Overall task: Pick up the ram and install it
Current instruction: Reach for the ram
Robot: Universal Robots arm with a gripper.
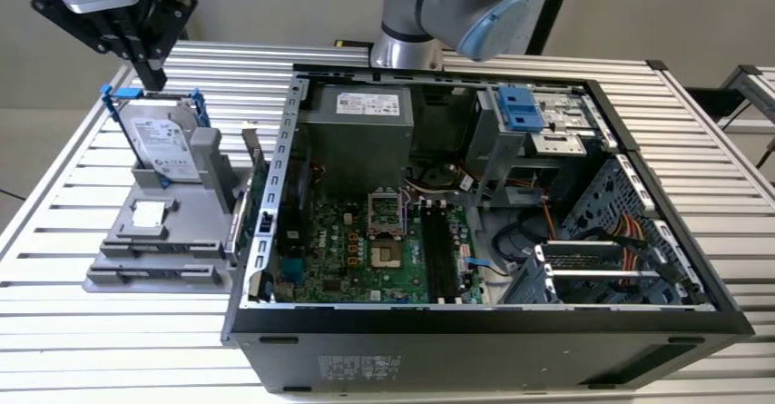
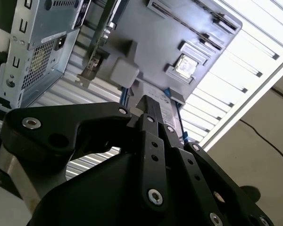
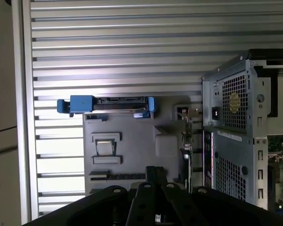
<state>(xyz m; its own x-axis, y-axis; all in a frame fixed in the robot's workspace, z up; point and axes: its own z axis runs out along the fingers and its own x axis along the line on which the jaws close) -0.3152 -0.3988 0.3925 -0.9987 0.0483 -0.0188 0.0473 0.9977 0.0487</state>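
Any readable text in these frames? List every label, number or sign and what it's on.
No text can be quoted; all print is illegible.
Label on the hard drive: too small to read.
White sticker on the power supply: too small to read.
Pale sticker on the computer case outer wall: blurred.
Strip label on the case's rear panel, first wrist view: too small to read.

1. One robot arm (image 1: 455, 4), ending in one black gripper (image 1: 154, 82).
2. One open computer case (image 1: 485, 340) lying on its side.
3. One green motherboard (image 1: 351, 259) inside that case.
4. One grey power supply (image 1: 358, 123) in the case.
5. One silver hard drive (image 1: 163, 145) in a blue frame.
6. One grey holder (image 1: 158, 259) beside the case.
7. One slatted metal table (image 1: 122, 331) under everything.
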